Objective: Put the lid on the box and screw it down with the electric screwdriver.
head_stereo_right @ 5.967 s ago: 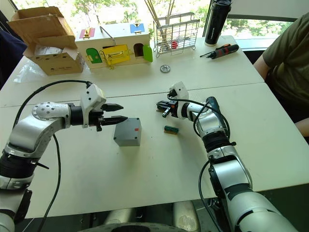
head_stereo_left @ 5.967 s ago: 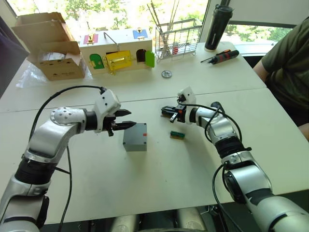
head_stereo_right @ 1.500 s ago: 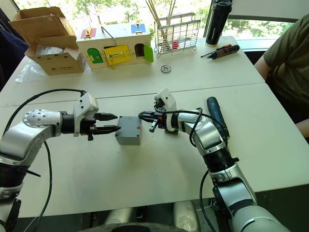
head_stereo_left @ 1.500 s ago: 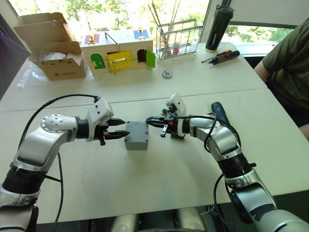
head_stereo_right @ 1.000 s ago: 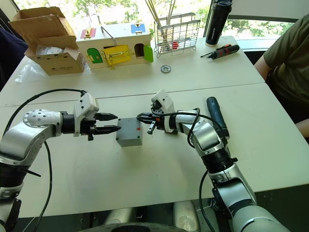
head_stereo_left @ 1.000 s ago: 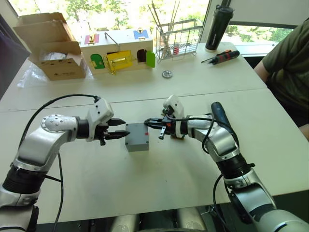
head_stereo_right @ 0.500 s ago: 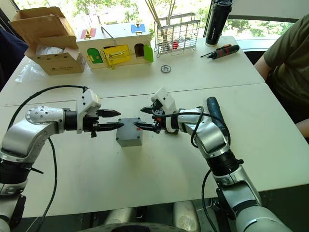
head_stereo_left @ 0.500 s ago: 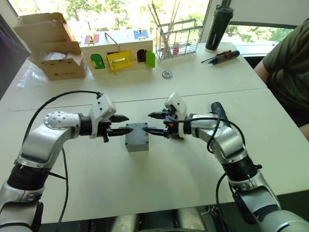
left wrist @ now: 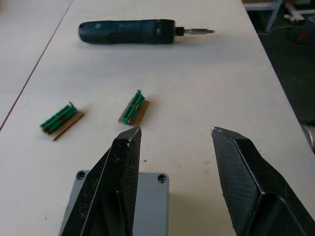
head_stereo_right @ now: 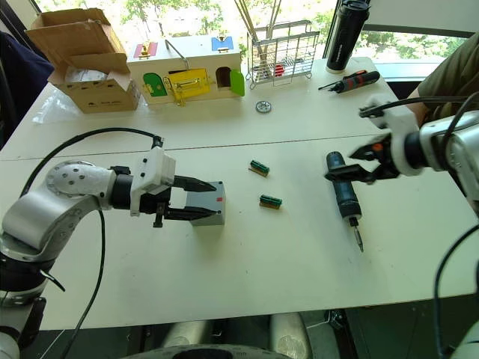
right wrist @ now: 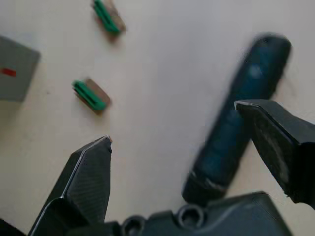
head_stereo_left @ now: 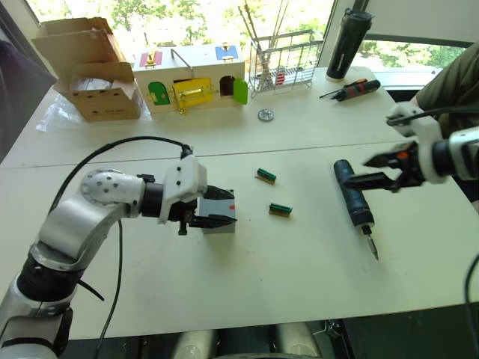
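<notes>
in the head views the left gripper has its fingers spread above the box, whose lid looks already seated, while the right gripper hangs open just above the butt end of the electric screwdriver lying on the table, so the step in hand seems to be fetching the tool. the left wrist view shows one corner screw hole on the grey top between the parted fingers, with two green terminal blocks and the screwdriver beyond. the right wrist view, blurred, shows wide-open fingers straddling the dark barrel, so next it should lower, close on the barrel and lift it.

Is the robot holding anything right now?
No. Both tools are open: the left tool sits above the box, the right tool above the electric screwdriver.
</notes>
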`<state>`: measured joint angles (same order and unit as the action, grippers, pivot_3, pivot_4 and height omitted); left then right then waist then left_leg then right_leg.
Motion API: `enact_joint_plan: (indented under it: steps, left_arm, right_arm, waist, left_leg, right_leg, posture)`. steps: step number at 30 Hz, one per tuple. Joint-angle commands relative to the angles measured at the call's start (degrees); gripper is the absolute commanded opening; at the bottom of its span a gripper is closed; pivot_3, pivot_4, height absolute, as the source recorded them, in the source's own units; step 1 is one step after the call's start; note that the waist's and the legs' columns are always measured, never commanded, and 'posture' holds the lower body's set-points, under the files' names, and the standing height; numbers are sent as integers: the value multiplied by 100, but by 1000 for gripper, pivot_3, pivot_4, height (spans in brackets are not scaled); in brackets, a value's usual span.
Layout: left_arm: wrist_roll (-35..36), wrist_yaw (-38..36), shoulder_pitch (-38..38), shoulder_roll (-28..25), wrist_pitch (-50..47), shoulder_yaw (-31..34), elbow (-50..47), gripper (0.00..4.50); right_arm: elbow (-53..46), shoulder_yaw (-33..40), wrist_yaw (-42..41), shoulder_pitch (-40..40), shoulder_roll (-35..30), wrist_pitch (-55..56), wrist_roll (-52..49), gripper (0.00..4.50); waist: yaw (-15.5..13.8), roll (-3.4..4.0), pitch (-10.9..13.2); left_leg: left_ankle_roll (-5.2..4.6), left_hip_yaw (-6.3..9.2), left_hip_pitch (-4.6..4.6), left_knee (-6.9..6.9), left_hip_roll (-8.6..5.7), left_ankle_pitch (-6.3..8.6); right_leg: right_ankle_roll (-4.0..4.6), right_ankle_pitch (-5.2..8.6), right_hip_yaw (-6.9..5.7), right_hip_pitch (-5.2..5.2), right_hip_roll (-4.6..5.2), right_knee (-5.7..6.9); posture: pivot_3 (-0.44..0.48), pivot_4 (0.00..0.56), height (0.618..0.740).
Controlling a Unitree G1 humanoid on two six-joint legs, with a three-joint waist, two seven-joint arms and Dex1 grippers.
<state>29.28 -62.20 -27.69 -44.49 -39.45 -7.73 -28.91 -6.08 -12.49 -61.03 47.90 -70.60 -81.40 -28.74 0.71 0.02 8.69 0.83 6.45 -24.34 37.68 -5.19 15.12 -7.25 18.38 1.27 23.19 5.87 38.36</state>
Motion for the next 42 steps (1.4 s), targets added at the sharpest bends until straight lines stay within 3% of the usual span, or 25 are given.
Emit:
enact_joint_plan:
  steps: [1,8,22,26,29,35,42]
  left_arm:
    - [8,112,-46,119,83,-101,-194,2296]
    - [45,297,153,218,73,-171,-404,2296]
    - [-58,912,565,313,-111,-325,-793,2296]
    - [-7,1136,606,423,-227,-341,-910,2296]
    - [123,1261,630,495,-338,-228,-957,2296]
    - [146,1409,632,494,-370,-206,-967,2296]
    - [117,1472,637,457,-277,-201,-822,2296]
  right_arm:
    - [625,-651,-335,273,-72,-267,49,4488]
    - [2569,-1834,-594,1147,506,-396,499,4488]
    - [4011,-3387,-1206,1675,1549,468,1735,4488]
    - [4058,-3737,-1584,1548,1867,866,2049,4488]
    - [3654,-4113,-1902,1297,1776,1103,2325,3864]
    - [3639,-4208,-2086,1018,1910,1298,2768,1887]
    - [3754,-3976,-2231,858,1851,1531,3128,1823]
  waist:
    - [25,0,0]
    - [7,2,1]
    - [3,-4,-1]
    - [20,-68,-40]
    - [0,-84,-50]
    - [-8,-112,-68]
    - [-45,-148,-90]
  left_leg:
    - [-1,-3,0,1,0,0]
    - [-3,-15,-1,2,-2,2]
    - [-1,-6,-4,10,-5,2]
    - [0,-3,16,17,-3,3]
    - [-4,6,50,16,-4,9]
    - [1,17,86,12,4,34]
    - [6,24,96,13,10,37]
  right_leg:
    - [0,0,2,1,0,0]
    - [-1,0,4,6,1,0]
    - [-1,-1,1,5,0,-1]
    - [-1,-1,0,-21,-2,-2]
    - [-1,-1,-3,-62,-2,-18]
    - [0,0,-8,-86,-11,-32]
    - [1,0,-7,-95,-20,-40]
  posture:
    - [0,150,740]
    - [0,150,740]
    - [0,150,740]
    - [0,150,740]
    - [0,150,740]
    - [0,150,740]
    - [0,150,740]
